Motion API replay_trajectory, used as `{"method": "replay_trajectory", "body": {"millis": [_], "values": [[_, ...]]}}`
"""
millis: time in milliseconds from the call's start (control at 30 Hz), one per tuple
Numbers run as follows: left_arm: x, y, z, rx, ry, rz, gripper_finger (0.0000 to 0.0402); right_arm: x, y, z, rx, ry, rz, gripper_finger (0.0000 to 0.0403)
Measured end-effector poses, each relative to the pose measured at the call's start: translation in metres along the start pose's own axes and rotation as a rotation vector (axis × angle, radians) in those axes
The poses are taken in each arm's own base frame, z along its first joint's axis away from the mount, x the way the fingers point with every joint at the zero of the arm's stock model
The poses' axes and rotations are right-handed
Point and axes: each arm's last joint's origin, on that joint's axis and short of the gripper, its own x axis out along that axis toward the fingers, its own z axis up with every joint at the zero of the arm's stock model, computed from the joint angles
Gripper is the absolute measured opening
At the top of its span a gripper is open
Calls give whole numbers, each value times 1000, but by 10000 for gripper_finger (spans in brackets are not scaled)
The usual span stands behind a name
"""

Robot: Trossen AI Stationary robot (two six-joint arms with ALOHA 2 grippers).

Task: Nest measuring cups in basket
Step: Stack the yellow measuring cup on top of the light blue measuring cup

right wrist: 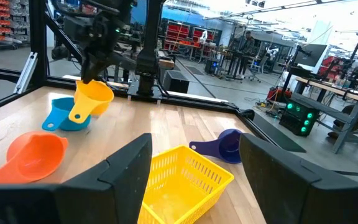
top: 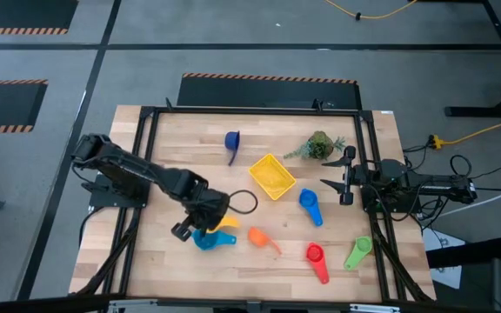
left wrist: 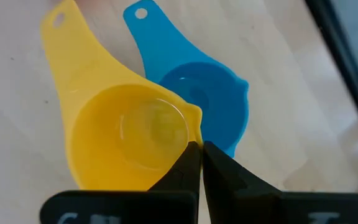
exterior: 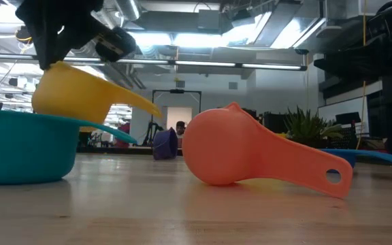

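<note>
My left gripper [top: 200, 219] is near the table's front left, shut on the yellow measuring cup [left wrist: 129, 134]. That cup hangs tilted over the light blue cup [top: 209, 239]. The orange cup [top: 262, 236] lies on its side to their right, with the red [top: 317, 259] and green [top: 357, 252] cups farther right. A blue cup [top: 310, 206] lies beside the yellow basket [top: 272, 176], and the dark blue cup [top: 232, 143] sits farther back. My right gripper [top: 342, 183] waits open at the right edge, facing the basket [right wrist: 182, 177]. My left gripper pinches the yellow cup's rim [left wrist: 196, 121] on the side opposite its handle, one finger [left wrist: 185, 165] inside the bowl and one outside. The fingers come from above. The cup is tilted, its handle [exterior: 138, 103] slanting down. Whether it touches the light blue cup [exterior: 12, 146] below, I cannot tell.
A green plant sprig [top: 318, 146] lies behind the basket near the right gripper. A dark cable loop [top: 244, 202] sticks out from the right of the left gripper. A black frame [top: 146, 174] borders the wooden table. Bare wood shows at the front centre and back left.
</note>
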Motion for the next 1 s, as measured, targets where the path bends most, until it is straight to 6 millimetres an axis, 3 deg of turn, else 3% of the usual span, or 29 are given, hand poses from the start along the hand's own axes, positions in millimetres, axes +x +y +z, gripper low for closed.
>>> {"method": "replay_trajectory", "body": {"millis": [1000], "values": [[0, -62, 10, 97, -42, 61, 0, 0, 0, 0, 0, 1, 0, 248]]}}
